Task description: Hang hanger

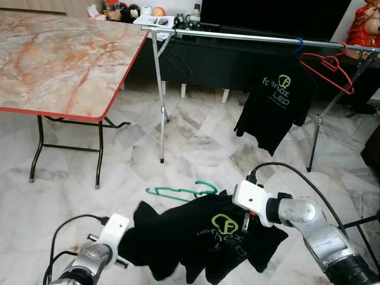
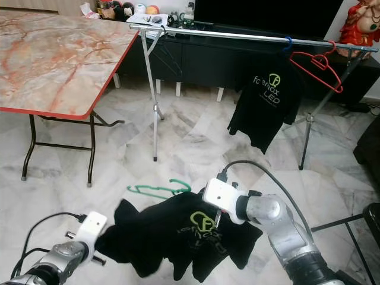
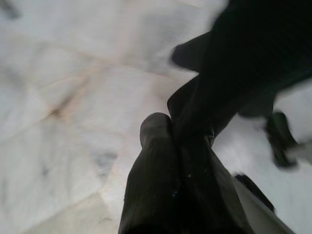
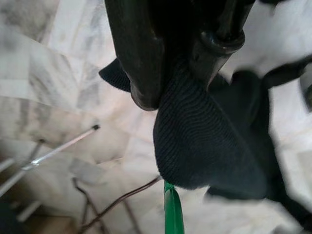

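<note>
I hold a black T-shirt (image 1: 202,234) with a green-yellow logo low over the marble floor, stretched between both arms. A green hanger (image 1: 178,191) sticks out of its upper edge toward the left; its green tip (image 4: 171,214) hangs just below the cloth. My left gripper (image 3: 170,131) is shut on the shirt's left edge. My right gripper (image 4: 180,68) is shut on a fold of the shirt near the collar. The clothes rail (image 1: 249,37) runs across the far side, well beyond the shirt.
On the rail hang another black shirt (image 1: 276,101) on a blue hanger and a bare red hanger (image 1: 326,68). A marble-topped folding table (image 1: 59,59) stands to the left. The rack's left leg (image 1: 161,119) stands ahead, with a dark cabinet behind it.
</note>
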You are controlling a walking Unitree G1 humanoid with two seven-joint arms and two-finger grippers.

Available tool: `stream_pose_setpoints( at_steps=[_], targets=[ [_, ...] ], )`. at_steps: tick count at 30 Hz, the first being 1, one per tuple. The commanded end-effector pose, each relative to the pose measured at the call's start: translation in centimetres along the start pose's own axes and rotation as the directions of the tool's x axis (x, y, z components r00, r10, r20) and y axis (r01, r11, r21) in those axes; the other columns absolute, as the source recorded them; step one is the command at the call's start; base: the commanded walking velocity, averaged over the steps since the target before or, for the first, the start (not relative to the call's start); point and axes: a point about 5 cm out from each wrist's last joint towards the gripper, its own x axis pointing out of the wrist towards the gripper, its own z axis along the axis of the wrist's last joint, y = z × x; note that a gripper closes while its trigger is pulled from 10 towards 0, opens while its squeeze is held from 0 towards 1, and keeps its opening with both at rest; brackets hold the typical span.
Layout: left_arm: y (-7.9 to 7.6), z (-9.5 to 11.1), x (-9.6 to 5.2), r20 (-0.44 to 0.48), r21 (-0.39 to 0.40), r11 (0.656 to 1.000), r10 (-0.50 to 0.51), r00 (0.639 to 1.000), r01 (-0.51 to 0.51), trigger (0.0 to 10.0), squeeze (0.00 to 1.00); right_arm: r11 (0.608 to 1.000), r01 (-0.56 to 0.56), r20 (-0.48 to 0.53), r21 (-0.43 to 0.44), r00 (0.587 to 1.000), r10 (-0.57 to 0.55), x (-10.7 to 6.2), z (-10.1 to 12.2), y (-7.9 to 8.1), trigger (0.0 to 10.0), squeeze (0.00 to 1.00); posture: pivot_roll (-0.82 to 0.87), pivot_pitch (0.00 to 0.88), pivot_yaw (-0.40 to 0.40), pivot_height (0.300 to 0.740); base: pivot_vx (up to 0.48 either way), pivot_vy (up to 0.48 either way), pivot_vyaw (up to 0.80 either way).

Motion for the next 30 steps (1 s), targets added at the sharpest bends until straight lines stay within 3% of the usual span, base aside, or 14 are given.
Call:
stream_pose_setpoints(
  at_steps=[1,3,4,5,6,7,9,10,11,12,15,18,21,30],
  targets=[
    [-0.8,-0.6,0.0,-0.04,0.09,0.991,-0.098,0.994,0.101,0.0,0.0,0.996,0.091,0.095,0.02,0.991,-0.092,-0.9,1.7,-1.9,10.0,0.0,-0.05,0.13,-0.075,0.74,0.0,0.0,0.0],
    [-1.2,0.0,0.0,-0.02,0.127,0.981,-0.147,0.989,0.149,0.0,0.0,0.997,0.079,0.11,0.025,0.991,-0.081,-0.8,2.0,-1.8,10.0,0.0,-0.05,0.132,-0.075,0.74,0.0,0.0,0.0],
    [-1.6,0.9,0.0,0.025,0.165,0.966,-0.207,0.978,0.2,0.9,0.0,0.998,0.062,0.099,0.01,0.993,-0.063,-0.6,1.9,-1.6,10.0,0.0,-0.05,0.131,-0.076,0.74,0.0,0.0,0.0],
    [-1.7,1.3,0.0,0.05,0.17,0.963,-0.222,0.974,0.21,2.5,0.0,0.998,0.056,0.093,0.003,0.994,-0.056,-0.6,1.9,-1.5,10.0,0.0,-0.05,0.131,-0.076,0.74,0.0,0.0,0.0],
    [-1.7,1.5,-0.1,0.063,0.171,0.961,-0.23,0.971,0.216,2.5,0.0,0.999,0.054,0.089,-0.002,0.995,-0.053,-0.5,1.8,-1.4,10.0,0.0,-0.05,0.131,-0.076,0.74,0.0,0.0,0.0],
    [-1.5,2.1,-0.1,0.096,0.184,0.962,-0.223,0.97,0.203,10.0,0.0,0.999,0.044,0.079,0.004,0.996,-0.044,-0.4,1.6,-1.3,10.0,0.0,-0.05,0.132,-0.076,0.74,0.0,0.0,0.0],
    [-1.4,2.7,-0.3,0.139,0.193,0.96,-0.232,0.963,0.204,10.0,0.0,1.0,0.015,0.067,0.002,0.998,-0.016,-0.3,1.2,-0.9,10.0,0.0,-0.05,0.131,-0.078,0.74,0.0,0.0,0.0],
    [-1.0,3.3,-0.4,0.181,0.176,0.965,-0.226,0.957,0.195,10.0,0.7,1.0,-0.022,0.043,-0.011,0.999,0.022,-0.2,0.8,-0.4,10.0,0.0,-0.05,0.13,-0.078,0.74,0.0,0.0,0.0],
    [-0.9,3.4,-0.5,0.191,0.174,0.966,-0.223,0.956,0.19,10.0,0.7,0.999,-0.032,0.034,-0.015,0.999,0.033,-0.2,0.6,-0.2,10.0,0.0,-0.05,0.13,-0.078,0.74,0.0,0.0,0.0],
    [-0.6,3.7,-0.7,0.21,0.209,0.96,-0.228,0.951,0.184,10.0,1.0,0.998,-0.054,-0.01,-0.044,0.999,0.053,-0.1,-0.2,0.2,10.0,0.0,-0.05,0.13,-0.078,0.74,0.0,0.0,0.0],
    [-0.5,3.9,-0.9,0.216,0.244,0.952,-0.24,0.947,0.186,10.0,1.0,0.995,-0.076,-0.036,-0.062,0.997,0.074,0.1,-0.7,0.7,10.0,0.0,-0.04,0.128,-0.077,0.74,0.0,0.0,0.0],
    [-0.4,3.7,-1.4,0.193,0.328,0.916,-0.304,0.933,0.231,10.0,1.0,0.995,-0.088,-0.074,-0.054,0.994,0.084,0.4,-1.8,1.1,10.0,0.0,-0.04,0.126,-0.075,0.74,0.0,0.0,0.0],
    [-0.4,3.6,-1.7,0.188,0.348,0.902,-0.332,0.924,0.253,10.0,1.0,0.995,-0.087,-0.094,-0.051,0.992,0.082,0.5,-2.2,1.2,10.0,0.0,-0.04,0.119,-0.07,0.74,0.0,0.0,0.0],
    [-0.8,6.0,-5.2,0.261,0.434,0.796,-0.559,0.787,0.421,10.0,1.0,0.951,-0.309,-0.124,-0.013,0.944,0.305,0.6,-4.0,3.6,10.0,0.0,-0.01,0.088,-0.063,0.74,0.0,0.0,0.0]
  ],
)
